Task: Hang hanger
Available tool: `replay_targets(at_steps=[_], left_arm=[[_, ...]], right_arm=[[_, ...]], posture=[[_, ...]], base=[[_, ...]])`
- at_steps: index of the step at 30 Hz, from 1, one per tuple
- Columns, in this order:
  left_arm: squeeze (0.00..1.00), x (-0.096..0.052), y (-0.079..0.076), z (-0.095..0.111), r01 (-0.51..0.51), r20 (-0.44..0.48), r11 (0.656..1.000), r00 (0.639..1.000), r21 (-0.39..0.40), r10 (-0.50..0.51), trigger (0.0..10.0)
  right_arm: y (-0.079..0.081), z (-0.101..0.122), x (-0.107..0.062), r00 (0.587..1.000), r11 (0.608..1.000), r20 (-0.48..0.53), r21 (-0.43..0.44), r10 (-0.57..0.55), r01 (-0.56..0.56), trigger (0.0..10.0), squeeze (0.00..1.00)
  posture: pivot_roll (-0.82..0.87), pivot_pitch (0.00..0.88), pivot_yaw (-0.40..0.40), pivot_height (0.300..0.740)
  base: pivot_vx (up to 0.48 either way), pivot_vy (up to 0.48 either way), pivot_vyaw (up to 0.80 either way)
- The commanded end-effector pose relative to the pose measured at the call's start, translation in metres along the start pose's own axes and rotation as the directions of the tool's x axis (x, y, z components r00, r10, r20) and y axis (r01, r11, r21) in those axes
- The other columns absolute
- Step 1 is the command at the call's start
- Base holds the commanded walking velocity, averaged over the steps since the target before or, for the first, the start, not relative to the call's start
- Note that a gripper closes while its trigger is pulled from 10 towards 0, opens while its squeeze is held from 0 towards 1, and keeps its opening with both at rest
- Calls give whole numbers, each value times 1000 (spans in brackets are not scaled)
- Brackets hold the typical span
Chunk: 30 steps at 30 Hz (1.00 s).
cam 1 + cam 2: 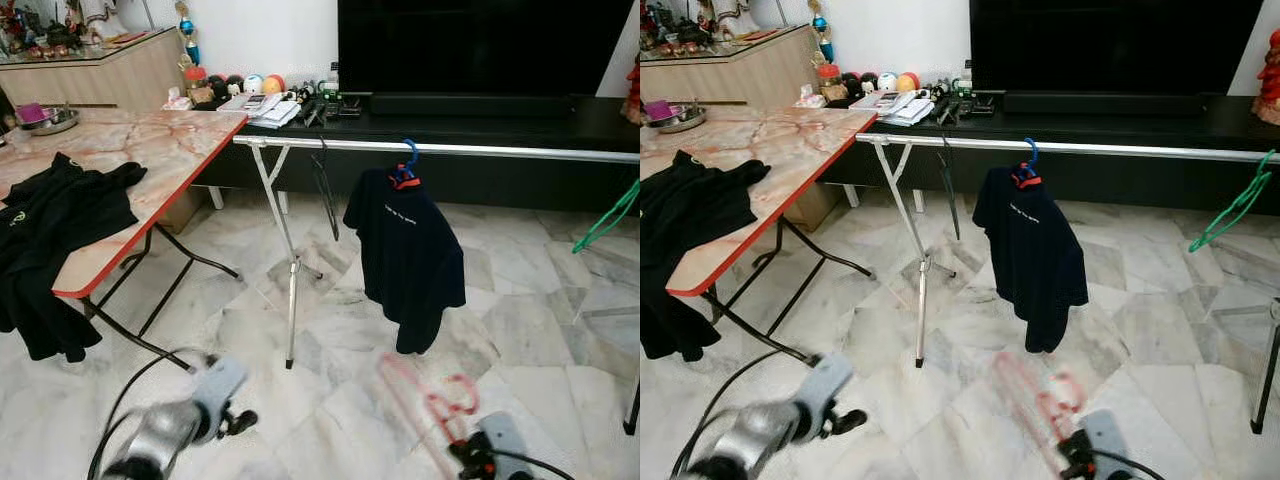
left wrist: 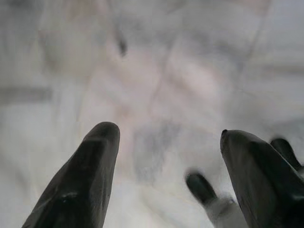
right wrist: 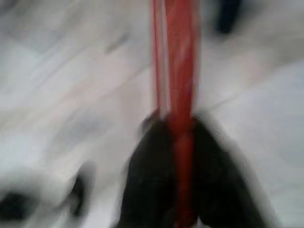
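Currently right tool [image 3: 183, 190] pinching red hanger [image 1: 430, 395] low over floor, well short of rail [image 1: 450, 149]; left tool [image 2: 166, 175] spread, idle. Risk: hanger twisting in grip, hook missing rail.

Glossy marble floor [image 1: 520, 330], polished metal rail [image 1: 480, 150], matt dark cloth shirt [image 1: 408, 255], glossy marble-look bench [image 1: 170, 140].

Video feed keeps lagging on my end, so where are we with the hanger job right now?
Done: the right tool is shut on the red hanger, held low over the marble floor. In hand: carrying it toward the silver rail, where a dark shirt already hangs on a blue hanger. Left: raise the red hanger and hook it on the rail. The left tool is open and empty.
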State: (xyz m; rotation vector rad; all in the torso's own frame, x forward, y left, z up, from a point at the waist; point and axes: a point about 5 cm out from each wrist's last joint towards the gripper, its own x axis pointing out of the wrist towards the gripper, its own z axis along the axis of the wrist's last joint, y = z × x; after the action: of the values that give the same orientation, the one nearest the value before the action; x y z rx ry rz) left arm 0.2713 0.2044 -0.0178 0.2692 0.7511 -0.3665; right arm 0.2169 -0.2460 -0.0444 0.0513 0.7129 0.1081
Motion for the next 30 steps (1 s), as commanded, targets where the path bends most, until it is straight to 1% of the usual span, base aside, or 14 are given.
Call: replay_targets(at_steps=[1,3,4,5,7,8,9,10,11,13,16,19,23,30], left_arm=[[0,-6,-8,-44,-62,-128,990,991,-127,45,10000],[0,-15,-22,-83,-103,-232,974,971,-200,55,10000],[0,-15,-22,-83,-103,-232,974,971,-200,55,10000],[0,-23,-31,-107,-154,-303,963,950,-222,82,10000],[0,-29,-40,-126,-197,-362,949,927,-246,99,10000],[0,-32,-44,-133,-206,-379,944,920,-259,97,10000],[0,-34,-47,-137,-214,-389,941,916,-264,99,10000],[0,-35,-48,-139,-220,-396,938,912,-267,102,10000],[0,-35,-49,-140,-224,-400,937,911,-268,103,10000],[0,-35,-55,-142,-216,-403,941,910,-260,98,10000],[0,-30,-54,-134,-217,-367,936,924,-276,106,10000],[0,-28,-48,-128,-220,-364,942,924,-254,118,10000],[0,-25,-41,-119,-190,-344,963,932,-190,116,10000],[0,-21,-47,-115,-191,-326,961,938,-201,119,10000]], right_arm=[[-9,-15,-5,983,972,-20,149,-180,181,0,0],[-16,-30,-13,945,911,-65,253,-320,326,0,0],[-16,-30,-13,945,911,-65,253,-320,326,0,0],[-19,-41,-18,919,882,-102,258,-380,394,0,0],[-18,-51,-22,901,863,-132,259,-413,433,0,0],[-16,-56,-24,899,864,-149,251,-412,437,588,0],[-14,-61,-25,898,868,-167,238,-407,437,5882,0],[-12,-65,-26,897,870,-179,227,-404,437,5882,0],[-11,-66,-27,896,871,-186,220,-404,439,10000,0],[-5,-80,-30,893,909,-235,76,-383,410,10000,0],[-1,-92,-36,864,882,-289,110,-412,458,10000,0],[4,-91,-33,879,906,-282,64,-385,417,10000,0],[6,-78,-25,893,902,-236,109,-384,417,10000,0],[13,-64,-15,926,930,-168,92,-337,355,10000,0]], posture=[[15,50,65,740],[18,48,62,740],[18,48,62,740],[18,39,60,740],[12,38,60,740],[10,37,59,740],[7,35,58,740],[7,35,58,740],[7,35,58,740],[13,32,55,740],[5,26,65,740],[-10,17,78,740],[-26,8,89,740],[-27,0,76,740]], base=[[0,0,0],[0,0,0],[0,0,0],[0,0,0],[0,0,0],[0,0,0],[0,0,0],[0,0,0],[0,0,0],[0,0,0],[0,0,0],[286,0,0],[346,0,0],[355,0,0]])
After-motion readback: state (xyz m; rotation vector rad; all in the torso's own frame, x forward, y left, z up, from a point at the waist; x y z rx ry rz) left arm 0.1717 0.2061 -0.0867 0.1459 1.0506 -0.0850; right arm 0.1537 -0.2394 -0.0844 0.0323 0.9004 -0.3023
